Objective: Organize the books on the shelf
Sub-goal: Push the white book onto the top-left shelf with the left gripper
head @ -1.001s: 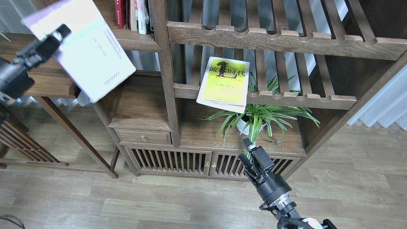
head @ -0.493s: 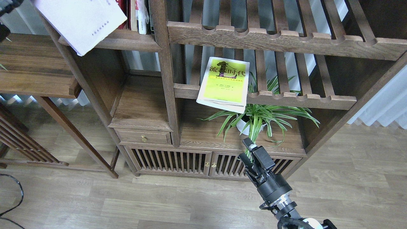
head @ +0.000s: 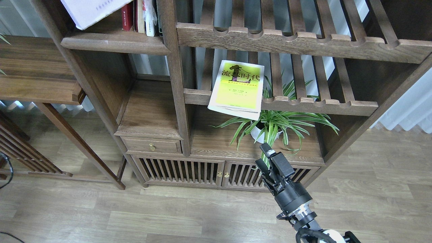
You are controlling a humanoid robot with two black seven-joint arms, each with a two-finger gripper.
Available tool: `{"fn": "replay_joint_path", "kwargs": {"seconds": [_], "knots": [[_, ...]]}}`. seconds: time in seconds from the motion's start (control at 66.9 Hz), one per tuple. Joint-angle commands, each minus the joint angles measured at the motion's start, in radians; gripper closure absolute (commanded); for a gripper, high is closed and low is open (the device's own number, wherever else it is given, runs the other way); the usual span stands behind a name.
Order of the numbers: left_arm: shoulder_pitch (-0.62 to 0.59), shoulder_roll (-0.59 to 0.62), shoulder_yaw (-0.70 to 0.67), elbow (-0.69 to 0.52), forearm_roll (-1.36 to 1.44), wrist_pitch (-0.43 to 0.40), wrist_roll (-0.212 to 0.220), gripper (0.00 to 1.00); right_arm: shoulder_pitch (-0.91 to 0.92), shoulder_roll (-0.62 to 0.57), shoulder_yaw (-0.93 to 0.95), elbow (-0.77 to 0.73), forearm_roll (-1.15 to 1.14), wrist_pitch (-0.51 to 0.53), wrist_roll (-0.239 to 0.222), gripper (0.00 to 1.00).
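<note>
Clearly, the yellow-green book is showing the only writing large enough to read: a bold black Chinese title across the top of its cover, ending in the characters 时代, with smaller lines of print below that are too fine to make out. It is lying tilted on the slatted rack, its lower edge hanging out past the notched front rail, above the leaves of the potted spider plant.

Up at the top left, the pale white book is leaning at a slant over the shelf, cut off by the upper edge of the view; a short line of small print is running near its lower corner, unreadable. Just beside it, the dark red book is standing upright on the same board, carrying tiny lettering on its spine that is too small to read, with a few more upright volumes to its right.

The right gripper is hovering low in front of the cabinet doors, well below the yellow-green book and far from the shelf, its two fingers sitting close together and pinching nothing. The left gripper is still holding the pale white book.
</note>
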Motion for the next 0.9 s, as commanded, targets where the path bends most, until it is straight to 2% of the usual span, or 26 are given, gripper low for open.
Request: {"fn": "replay_joint_path", "kwargs": {"seconds": [0.0,0.568,0.882], "knots": [[-0.041,0.007,0.028,0.044,-0.001,0.0,0.0,0.96,0.0,0.0,0.0,0.0,0.0,0.002,0.0,0.01],[-0.25,-0.014,0.185,0.334,0.053,0.0,0.0,0.96,0.0,0.0,0.0,0.007,0.005,0.014,0.0,0.01],[-0.406,-0.034,0.372,0.472,0.078,0.0,0.0,0.96,0.0,0.0,0.0,0.021,0.008,0.014,0.0,0.01]]}}
